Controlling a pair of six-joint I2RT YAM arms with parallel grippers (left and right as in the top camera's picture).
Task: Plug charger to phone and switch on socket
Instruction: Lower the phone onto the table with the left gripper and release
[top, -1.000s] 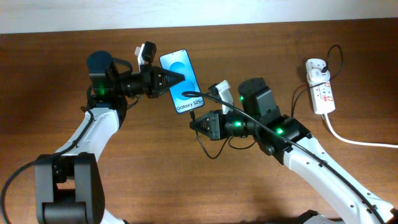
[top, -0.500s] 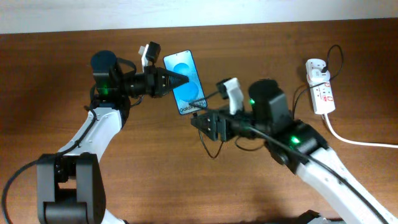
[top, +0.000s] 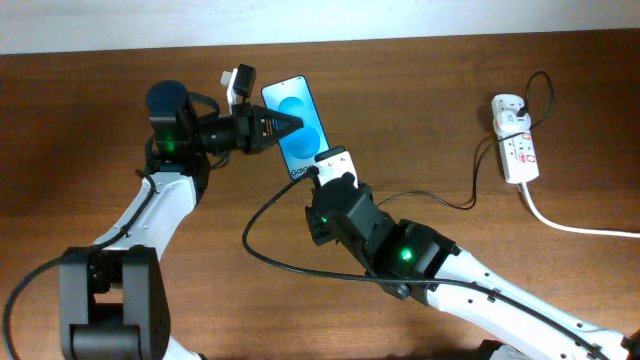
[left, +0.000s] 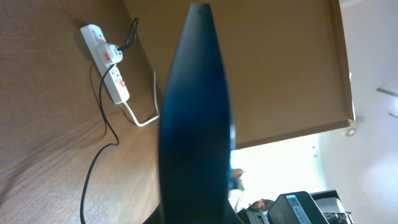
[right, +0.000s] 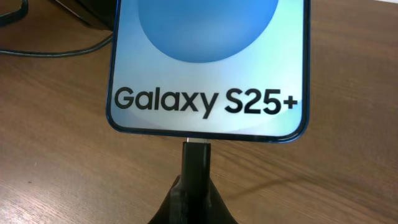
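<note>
Jaws of the left gripper (top: 282, 126) pinch the slim black-rimmed blue-screen smartphone (top: 300, 105) over the brown wooden table (top: 90, 90), while the right gripper (right: 194, 202) clamps the small black connector tip (right: 196, 158) of the thin black charger cable (top: 262, 215) against its bottom edge, well apart from the white power strip (top: 517, 148)

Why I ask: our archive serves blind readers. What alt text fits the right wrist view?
A slim black-rimmed smartphone with a pale blue screen reading "Galaxy S25+" fills the top, and the charger's small black connector tip meets the middle of its bottom edge. The right gripper holds that tip from below, above a brown wooden table.
</note>
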